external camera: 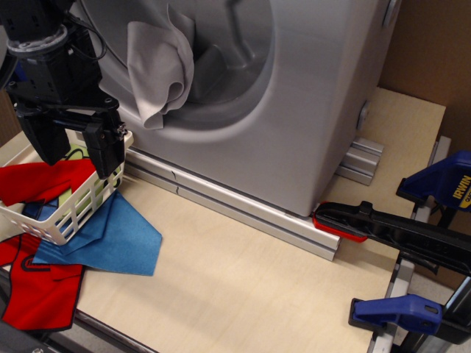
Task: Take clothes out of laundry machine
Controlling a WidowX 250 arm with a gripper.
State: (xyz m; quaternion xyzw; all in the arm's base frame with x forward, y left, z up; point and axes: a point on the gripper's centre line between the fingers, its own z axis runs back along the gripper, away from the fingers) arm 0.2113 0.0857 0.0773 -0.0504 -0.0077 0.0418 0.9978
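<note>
The light grey cloth [158, 66] hangs over the lower left rim of the drum opening of the silver-grey laundry machine [316, 110], half in and half out. My gripper [73, 147] is at the left, below and to the left of the cloth and apart from it. It hovers above the white basket, with its two black fingers [103, 151] spread open and nothing between them.
The white lattice basket [70, 217] sits at the left with a red garment [37, 184] draped in it and a blue cloth [110, 239] beneath. Blue and black clamps [412, 235] lie at the right on the wooden table [243, 287].
</note>
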